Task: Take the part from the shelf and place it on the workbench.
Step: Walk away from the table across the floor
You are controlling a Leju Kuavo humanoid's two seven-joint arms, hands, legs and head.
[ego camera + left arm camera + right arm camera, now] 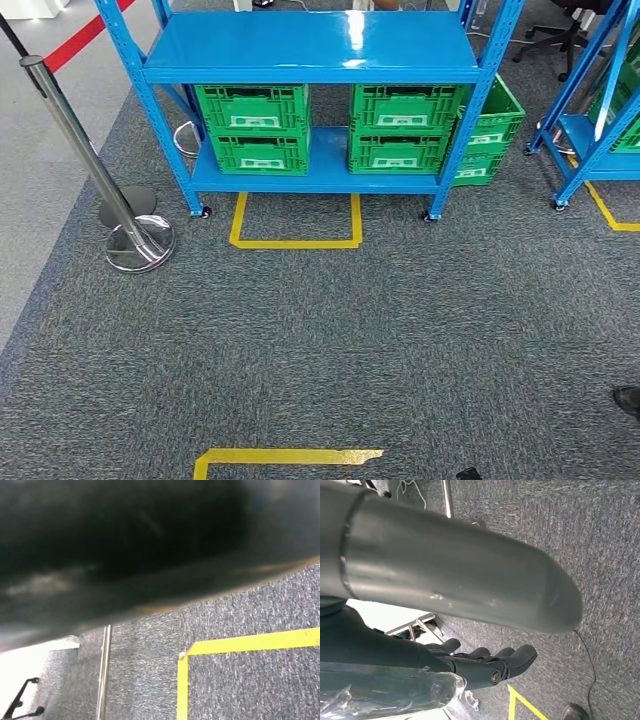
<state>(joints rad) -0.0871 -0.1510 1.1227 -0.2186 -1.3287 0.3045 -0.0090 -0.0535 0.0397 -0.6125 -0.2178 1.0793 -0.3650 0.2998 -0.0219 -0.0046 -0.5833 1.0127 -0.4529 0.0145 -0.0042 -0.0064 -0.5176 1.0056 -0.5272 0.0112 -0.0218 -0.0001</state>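
Blue shelf (311,45) stood on grey carpet (317,330), four green crates (260,128) stacked in pairs on its lower board, top board bare.

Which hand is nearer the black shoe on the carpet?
Right. The right hand hangs with the black shoe on the carpet just beyond its fingertips. The left hand is hard to place; its wrist view looks at yellow tape on carpet.
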